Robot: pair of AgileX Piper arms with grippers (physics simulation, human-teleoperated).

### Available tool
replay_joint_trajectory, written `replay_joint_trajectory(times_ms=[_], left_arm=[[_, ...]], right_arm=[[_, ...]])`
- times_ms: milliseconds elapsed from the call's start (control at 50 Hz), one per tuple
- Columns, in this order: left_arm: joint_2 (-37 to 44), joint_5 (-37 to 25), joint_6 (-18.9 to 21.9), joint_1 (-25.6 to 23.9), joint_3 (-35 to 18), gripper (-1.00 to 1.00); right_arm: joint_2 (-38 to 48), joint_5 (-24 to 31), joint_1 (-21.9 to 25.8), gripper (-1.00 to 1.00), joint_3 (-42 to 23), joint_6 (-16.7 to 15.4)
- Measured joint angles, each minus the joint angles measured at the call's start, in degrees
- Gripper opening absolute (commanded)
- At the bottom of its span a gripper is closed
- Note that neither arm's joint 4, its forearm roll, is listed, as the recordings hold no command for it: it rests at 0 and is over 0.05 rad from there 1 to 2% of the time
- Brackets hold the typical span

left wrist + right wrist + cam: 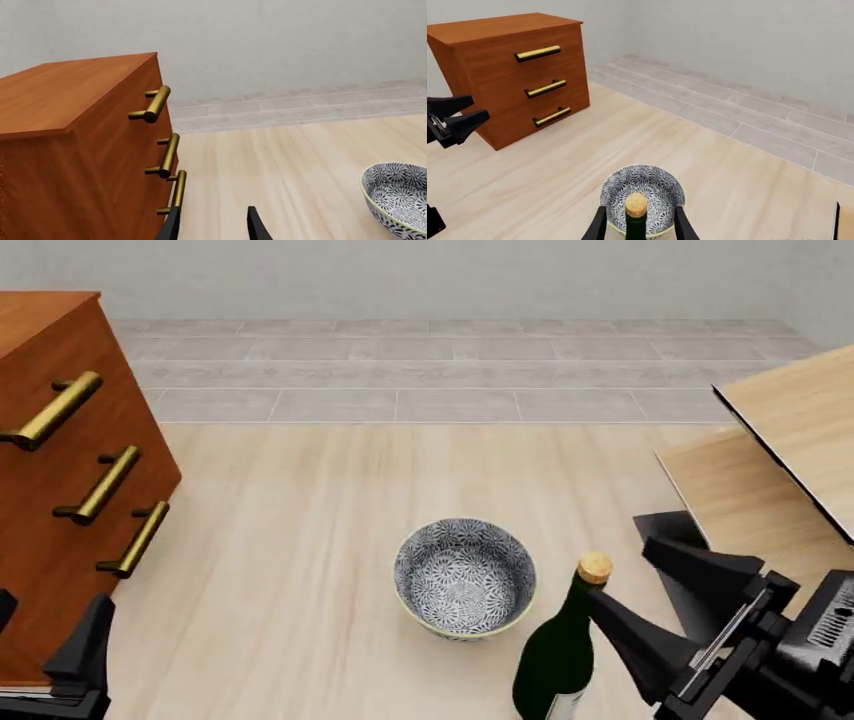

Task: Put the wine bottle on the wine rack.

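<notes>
From the left wrist, the left gripper [213, 227] shows two dark fingertips spread apart with nothing between them, beside the drawer cabinet [80, 150] and its brass handles; a slice of the patterned bowl [398, 197] is visible, but neither bottle nor rack.

The front view alone gives the layout. The wine bottle [558, 660] stands upright on the table [294, 540] just beside the bowl [466, 577], with the right gripper [627, 590] at its neck, one finger close behind the cork and the other farther back. The wine rack [787, 460] rises at the right, close to that arm. From here I cannot tell whether the fingers touch glass.

The right wrist view settles what the front leaves open (only partly): the cork [636, 204] sits centred between the two fingers, jaws open with gaps on both sides, bowl just beyond.

Risks, as I judge them: closing on the slim neck could let the heavy bottle swing or slip; a nudge could tip it into the bowl; lifting toward the rack could clip its slanted panels.
</notes>
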State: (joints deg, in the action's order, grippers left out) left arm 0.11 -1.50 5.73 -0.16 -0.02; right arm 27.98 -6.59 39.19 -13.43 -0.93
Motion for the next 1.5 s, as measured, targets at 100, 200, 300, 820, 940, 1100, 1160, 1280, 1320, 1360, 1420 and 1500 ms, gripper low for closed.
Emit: replay_joint_trajectory(times_ms=[100, 200, 300, 820, 940, 1100, 1160, 1280, 1320, 1360, 1420, 1500], left_arm=[[0.0, 0.0, 0.0, 0.0, 0.0, 1.0], [0.0, -0.1, 0.0, 0.2, 0.0, 1.0], [0.0, -0.1, 0.0, 0.3, 0.0, 1.0], [-0.1, -0.6, 0.2, 0.7, 0.0, 1.0], [-0.1, -0.7, 0.3, 0.7, 0.0, 1.0], [-0.1, -0.7, 0.3, 0.8, 0.0, 1.0], [-0.1, -0.8, 0.3, 0.9, 0.0, 1.0], [-0.1, -0.8, 0.3, 0.9, 0.0, 1.0], [-0.1, -0.7, 0.3, 0.9, 0.0, 1.0], [-0.1, -0.7, 0.3, 0.9, 0.0, 1.0], [-0.1, -0.7, 0.3, 0.9, 0.0, 1.0], [-0.1, -0.7, 0.3, 0.9, 0.0, 1.0]], right_arm=[[1.2, -1.6, -0.1, 1.0, 0.6, 0.2], [2.4, -3.1, -0.1, 1.0, 1.1, 0.3], [3.8, -4.6, -0.1, 1.0, 1.5, 0.5], [9.6, -11.5, 0.4, 1.0, 3.4, 1.4], [10.8, -12.9, 0.5, 1.0, 3.9, 1.6], [12.1, -14.5, 0.4, 1.0, 4.5, 1.9], [12.5, -14.9, 0.4, 1.0, 4.6, 2.0], [13.0, -15.6, 0.2, 1.0, 4.9, 2.2], [13.1, -15.7, 0.3, 1.0, 5.0, 2.3], [13.1, -15.8, 0.3, 1.0, 5.0, 2.4], [13.1, -15.9, 0.3, -1.0, 5.1, 2.5], [13.0, -15.9, 0.4, -1.0, 5.1, 2.4]])
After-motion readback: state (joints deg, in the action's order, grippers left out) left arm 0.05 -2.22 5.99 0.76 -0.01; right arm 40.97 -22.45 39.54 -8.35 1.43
